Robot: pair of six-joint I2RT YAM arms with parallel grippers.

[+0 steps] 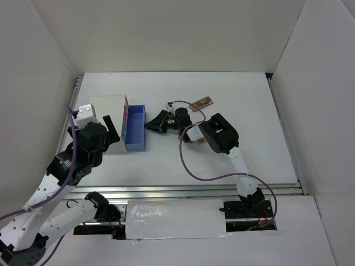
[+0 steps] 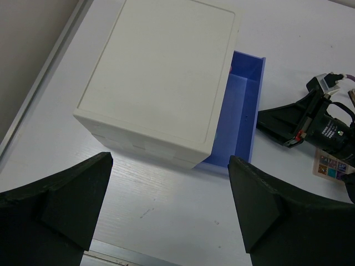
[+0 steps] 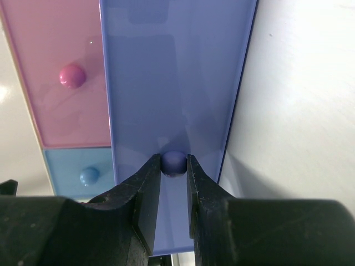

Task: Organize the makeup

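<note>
The blue drawer (image 3: 172, 83), its knob (image 3: 174, 162) and the pink drawer front (image 3: 61, 116) are smooth, glossy plastic with soft reflections. The white box (image 2: 161, 77) looks matt plastic. The table (image 2: 166, 213) is matt white and faintly ribbed. The left gripper (image 2: 171, 160) is matt black, slightly grainy.

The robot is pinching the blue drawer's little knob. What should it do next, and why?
Probably the right gripper should open its jaws and back off the knob. The blue drawer already sits well out of the white box and looks empty, while a small palette lies out on the table, not yet put away.
</note>
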